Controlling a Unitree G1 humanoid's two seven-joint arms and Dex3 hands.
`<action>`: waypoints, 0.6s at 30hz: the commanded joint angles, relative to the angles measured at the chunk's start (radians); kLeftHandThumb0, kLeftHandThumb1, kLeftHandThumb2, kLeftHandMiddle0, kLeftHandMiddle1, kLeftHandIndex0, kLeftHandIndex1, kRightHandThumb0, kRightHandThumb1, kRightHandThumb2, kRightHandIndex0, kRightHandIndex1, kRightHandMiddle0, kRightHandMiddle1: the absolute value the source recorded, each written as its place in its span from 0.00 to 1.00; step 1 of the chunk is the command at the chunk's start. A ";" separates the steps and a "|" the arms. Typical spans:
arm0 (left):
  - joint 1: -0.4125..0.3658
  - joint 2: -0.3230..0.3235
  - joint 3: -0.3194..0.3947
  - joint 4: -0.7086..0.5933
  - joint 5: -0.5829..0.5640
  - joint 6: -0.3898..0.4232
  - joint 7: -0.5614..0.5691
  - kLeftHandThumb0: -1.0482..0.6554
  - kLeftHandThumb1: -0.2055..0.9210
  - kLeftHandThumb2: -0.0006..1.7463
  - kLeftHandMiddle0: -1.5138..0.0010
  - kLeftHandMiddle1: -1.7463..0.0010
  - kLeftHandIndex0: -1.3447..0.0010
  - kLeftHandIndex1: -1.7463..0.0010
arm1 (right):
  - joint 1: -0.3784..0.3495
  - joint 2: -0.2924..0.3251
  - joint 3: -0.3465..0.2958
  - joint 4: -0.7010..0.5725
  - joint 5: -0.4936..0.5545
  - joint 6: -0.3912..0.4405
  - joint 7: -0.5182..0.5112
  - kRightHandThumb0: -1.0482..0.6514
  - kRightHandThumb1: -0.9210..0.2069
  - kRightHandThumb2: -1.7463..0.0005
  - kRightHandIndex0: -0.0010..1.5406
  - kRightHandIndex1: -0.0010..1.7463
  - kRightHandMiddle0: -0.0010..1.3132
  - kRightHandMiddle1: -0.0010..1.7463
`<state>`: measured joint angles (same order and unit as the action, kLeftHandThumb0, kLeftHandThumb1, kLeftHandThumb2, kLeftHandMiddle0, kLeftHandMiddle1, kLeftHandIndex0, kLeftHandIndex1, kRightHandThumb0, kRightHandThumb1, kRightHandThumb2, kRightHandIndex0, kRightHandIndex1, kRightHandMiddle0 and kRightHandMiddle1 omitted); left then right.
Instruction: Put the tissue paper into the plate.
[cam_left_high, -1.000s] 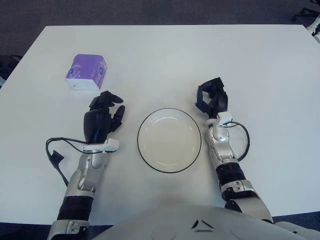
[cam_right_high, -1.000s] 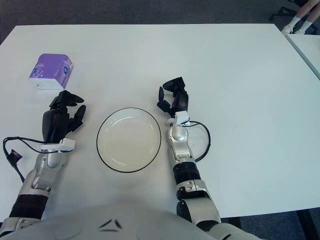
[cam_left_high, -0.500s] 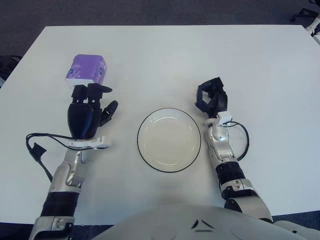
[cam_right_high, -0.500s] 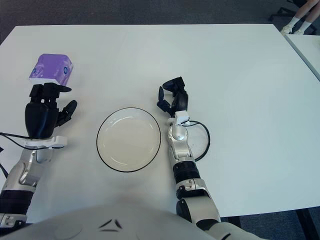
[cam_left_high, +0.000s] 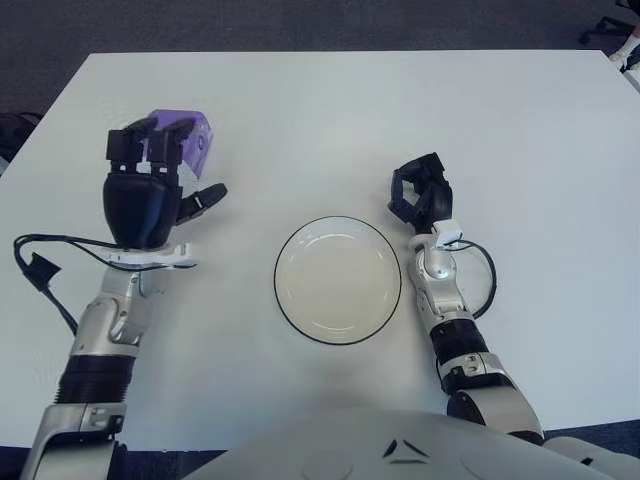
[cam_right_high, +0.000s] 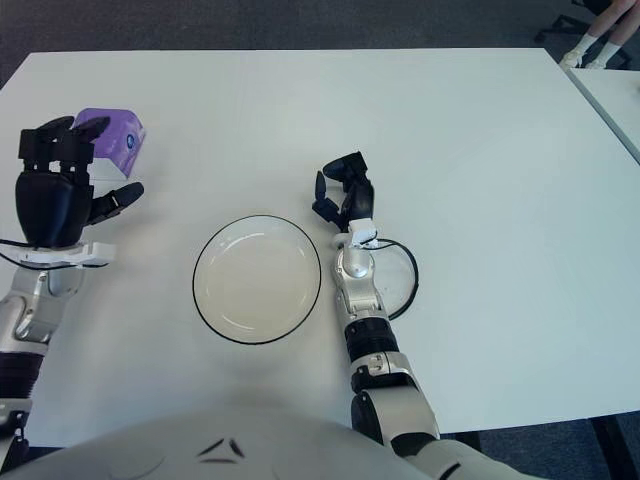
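Reaching for the tissue pack, judged as the step in hand, with grasping and carrying to the plate not yet done.

Left eye view: left hand (cam_left_high: 150, 190) raised over the white table (cam_left_high: 330, 110), fingers spread and holding nothing, fingertips (cam_left_high: 135, 142) overlapping the near edge of the purple tissue pack (cam_left_high: 190, 140); contact not clear. Pack at the far left of the table, mostly hidden behind the hand, well apart from the plate (cam_left_high: 338, 280). Plate empty, at the centre near the body. Right hand (cam_left_high: 420, 195) just beside the plate's right rim, fingers curled on nothing, idle.

Right eye view: same layout; left hand (cam_right_high: 55, 195) in front of the tissue pack (cam_right_high: 120, 135), only the pack's right part showing past the fingers. Plate (cam_right_high: 258, 279) to the right of that hand, right hand (cam_right_high: 342, 195) at its upper right rim.

Next move, as a judgement: lowering over the pack, closing the fingers around its sides, then lifting and swinging right toward the plate.
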<state>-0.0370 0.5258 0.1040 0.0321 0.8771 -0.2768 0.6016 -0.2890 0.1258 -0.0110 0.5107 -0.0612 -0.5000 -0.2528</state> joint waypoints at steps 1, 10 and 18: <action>-0.021 0.034 0.003 -0.006 0.014 0.048 -0.046 0.00 1.00 0.32 1.00 0.95 1.00 0.97 | 0.103 0.015 -0.015 0.120 0.015 0.040 -0.001 0.38 0.28 0.45 0.41 0.79 0.29 1.00; -0.061 0.099 -0.008 -0.002 0.011 0.100 -0.136 0.00 1.00 0.28 1.00 1.00 1.00 1.00 | 0.102 0.014 -0.016 0.123 0.009 0.034 0.000 0.38 0.27 0.45 0.40 0.79 0.29 1.00; -0.144 0.154 -0.049 0.090 0.011 0.112 -0.190 0.00 1.00 0.27 1.00 1.00 1.00 1.00 | 0.101 0.017 -0.019 0.124 0.011 0.033 -0.005 0.38 0.28 0.45 0.40 0.79 0.30 1.00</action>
<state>-0.1501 0.6494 0.0752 0.0798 0.8784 -0.1678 0.4321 -0.2930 0.1269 -0.0170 0.5171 -0.0626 -0.5027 -0.2529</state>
